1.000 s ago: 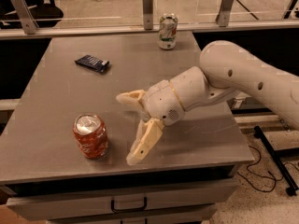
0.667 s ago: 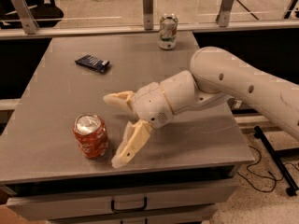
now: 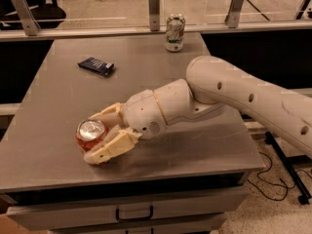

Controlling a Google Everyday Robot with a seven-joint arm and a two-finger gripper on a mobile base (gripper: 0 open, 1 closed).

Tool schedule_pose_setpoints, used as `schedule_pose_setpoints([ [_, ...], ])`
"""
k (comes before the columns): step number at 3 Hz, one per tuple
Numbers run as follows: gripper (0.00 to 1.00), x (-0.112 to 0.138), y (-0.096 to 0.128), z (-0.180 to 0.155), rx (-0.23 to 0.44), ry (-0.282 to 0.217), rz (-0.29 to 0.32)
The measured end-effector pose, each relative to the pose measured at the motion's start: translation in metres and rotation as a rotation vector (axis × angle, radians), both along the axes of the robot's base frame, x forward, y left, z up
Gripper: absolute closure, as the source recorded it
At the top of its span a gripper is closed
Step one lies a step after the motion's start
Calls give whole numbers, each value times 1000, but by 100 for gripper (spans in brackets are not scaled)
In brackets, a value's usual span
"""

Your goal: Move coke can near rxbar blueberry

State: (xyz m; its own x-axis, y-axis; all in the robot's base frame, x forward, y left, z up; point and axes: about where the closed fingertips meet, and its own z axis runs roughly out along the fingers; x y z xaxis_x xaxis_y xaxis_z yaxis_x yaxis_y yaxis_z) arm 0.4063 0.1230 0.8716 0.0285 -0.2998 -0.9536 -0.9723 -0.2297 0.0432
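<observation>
Near the front-left corner of the worktop (image 3: 53,172) the can (image 3: 89,130) stands upright, long axis vertical, silver top facing up. The claw (image 3: 95,136) reaches in from the right and is closing around it, one finger (image 3: 108,113) behind and the other in front (not yet gripping it). Well apart, toward the far left, the bar (image 3: 96,66) lies flat, its long axis running left to right and slanting slightly nearer at the right end. A green can (image 3: 174,32) stands upright at the far edge.
</observation>
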Motion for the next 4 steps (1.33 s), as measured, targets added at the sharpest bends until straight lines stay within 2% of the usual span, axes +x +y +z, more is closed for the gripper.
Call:
schedule_pose_setpoints([
  [1,65,6,-2,3,7,7,-34],
  [2,87,29,-21,20,19,-19,-108],
  [3,100,74,-73,57,26,-111,-236],
  [4,100,79,-74,72,40,-137,-244],
])
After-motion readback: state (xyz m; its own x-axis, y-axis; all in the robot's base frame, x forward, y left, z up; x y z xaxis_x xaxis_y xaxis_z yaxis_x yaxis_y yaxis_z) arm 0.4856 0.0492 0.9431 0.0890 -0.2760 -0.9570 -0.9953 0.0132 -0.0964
